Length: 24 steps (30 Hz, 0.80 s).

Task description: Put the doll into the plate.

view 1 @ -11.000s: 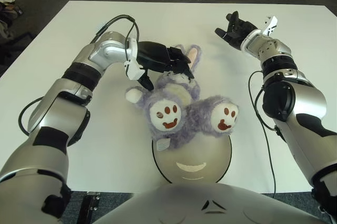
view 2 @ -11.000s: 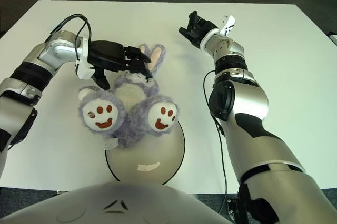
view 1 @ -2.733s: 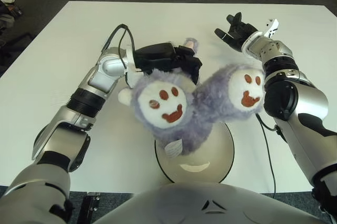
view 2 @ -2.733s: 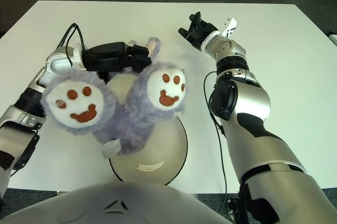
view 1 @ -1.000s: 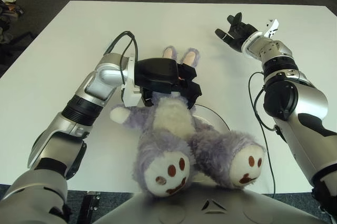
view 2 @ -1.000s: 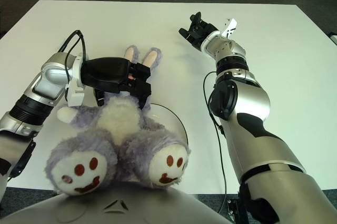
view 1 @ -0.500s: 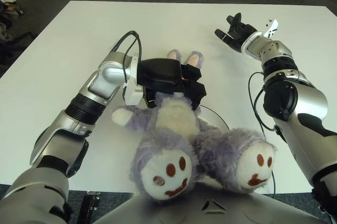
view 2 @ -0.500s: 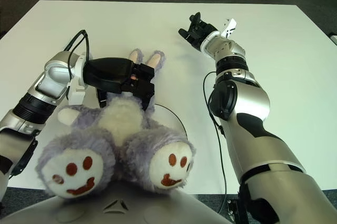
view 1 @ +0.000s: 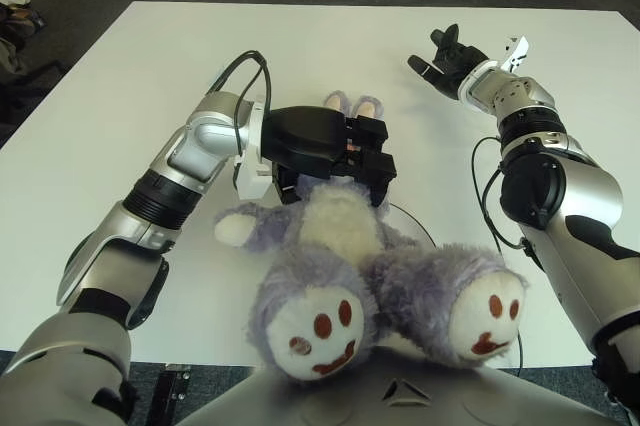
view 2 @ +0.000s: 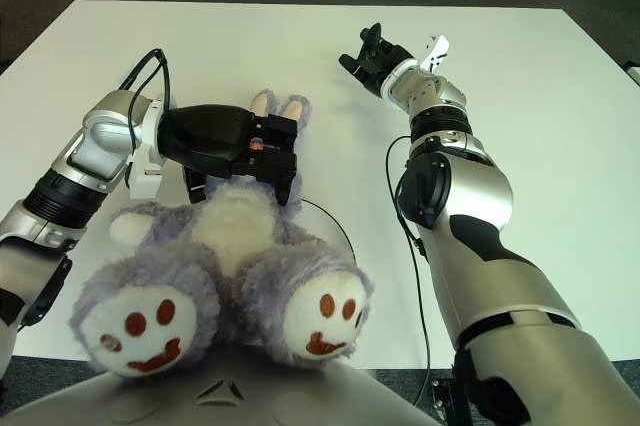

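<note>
A fluffy purple doll (view 1: 335,231) lies on its back, its head away from me and its two white-soled feet (view 1: 315,326) close under the camera. Its body covers most of the grey plate (view 1: 425,234), of which only a dark arc of rim shows at its right side. My left hand (view 1: 335,151) sits over the doll's head with the fingers curled down around it; the pink-lined ears (view 2: 280,106) stick out beyond the hand. My right hand (view 1: 440,54) shows at the far right of the table with fingers spread, holding nothing.
The white table (view 1: 150,56) ends in dark floor on every side. A black cable (view 1: 495,216) loops along my right arm (view 1: 545,186). My own torso (view 1: 400,401) fills the bottom edge of the view.
Since earlier my left hand has moved toward me, drawing the doll with it. The doll's feet have come much closer to me. The right hand has not moved.
</note>
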Available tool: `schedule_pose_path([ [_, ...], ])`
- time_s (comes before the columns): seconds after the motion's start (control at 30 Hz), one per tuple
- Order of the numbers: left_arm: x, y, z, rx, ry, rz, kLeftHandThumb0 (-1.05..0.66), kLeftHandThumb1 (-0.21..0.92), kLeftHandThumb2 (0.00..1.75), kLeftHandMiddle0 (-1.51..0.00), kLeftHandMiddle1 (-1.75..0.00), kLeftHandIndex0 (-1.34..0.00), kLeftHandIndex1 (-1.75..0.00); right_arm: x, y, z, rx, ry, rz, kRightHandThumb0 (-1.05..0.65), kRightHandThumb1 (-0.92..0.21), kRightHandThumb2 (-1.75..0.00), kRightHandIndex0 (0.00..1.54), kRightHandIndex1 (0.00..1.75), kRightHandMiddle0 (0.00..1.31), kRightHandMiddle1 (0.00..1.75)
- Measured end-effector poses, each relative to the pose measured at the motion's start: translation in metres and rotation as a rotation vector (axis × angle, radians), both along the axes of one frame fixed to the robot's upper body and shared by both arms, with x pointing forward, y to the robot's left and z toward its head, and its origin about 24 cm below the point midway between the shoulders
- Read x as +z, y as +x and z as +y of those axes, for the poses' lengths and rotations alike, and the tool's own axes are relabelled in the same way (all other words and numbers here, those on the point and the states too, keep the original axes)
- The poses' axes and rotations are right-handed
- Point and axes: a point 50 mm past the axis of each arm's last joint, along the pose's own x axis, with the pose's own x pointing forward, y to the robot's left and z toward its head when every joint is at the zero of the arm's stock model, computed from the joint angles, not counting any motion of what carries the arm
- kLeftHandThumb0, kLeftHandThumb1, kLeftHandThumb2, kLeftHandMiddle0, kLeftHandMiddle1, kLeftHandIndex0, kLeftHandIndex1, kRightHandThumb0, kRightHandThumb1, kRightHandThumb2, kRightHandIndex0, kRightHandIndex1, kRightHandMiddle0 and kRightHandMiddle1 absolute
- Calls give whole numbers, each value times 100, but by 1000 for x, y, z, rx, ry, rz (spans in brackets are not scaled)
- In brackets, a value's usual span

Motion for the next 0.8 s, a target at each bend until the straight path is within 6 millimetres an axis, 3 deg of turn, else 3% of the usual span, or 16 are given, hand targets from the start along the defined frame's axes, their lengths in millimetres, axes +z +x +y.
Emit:
schedule_pose_path([
  [0.1, 1, 1, 0, 17, -7, -7, 8, 20, 132, 0, -71, 0, -95, 0, 0, 0, -1, -1, 1, 11, -9, -149, 17, 121, 11, 142],
  [0.2, 4, 1, 0, 42, -20, -3, 8, 22, 131, 0, -62, 0, -94, 0, 0, 0, -2, 1, 3, 11, -9, -149, 18, 123, 11, 142],
  [0.3, 7, 1, -2, 60, -26, 4, 5, 27, 131, 0, -61, 0, -83, 0, 0, 0, -2, 8, 5, 10, -10, -148, 23, 127, 13, 143],
  [0.43, 8, 1, -3, 76, -19, 8, -1, 31, 128, 0, -67, 0, -85, 0, 0, 0, -2, 15, 5, 10, -11, -148, 24, 129, 14, 144],
  [0.5, 8, 1, -3, 84, -14, 9, -16, 45, 117, 0, -72, 0, -86, 0, 0, 0, -2, 16, 5, 10, -11, -148, 23, 128, 14, 144],
  [0.57, 8, 1, -3, 92, -2, 4, -22, 51, 112, 0, -73, 0, -85, 0, 0, 0, -1, 18, 6, 10, -11, -148, 23, 128, 14, 144],
  [0.67, 7, 1, -2, 111, 15, 5, -31, 67, 100, 0, -50, 0, -58, -1, 0, 0, -2, 19, 8, 10, -11, -148, 20, 127, 13, 143],
  [0.8, 5, 2, 0, 152, 43, 3, -37, 78, 92, 0, -39, 0, -40, -1, 0, 0, -9, 14, 14, 10, -10, -148, 19, 126, 12, 143],
])
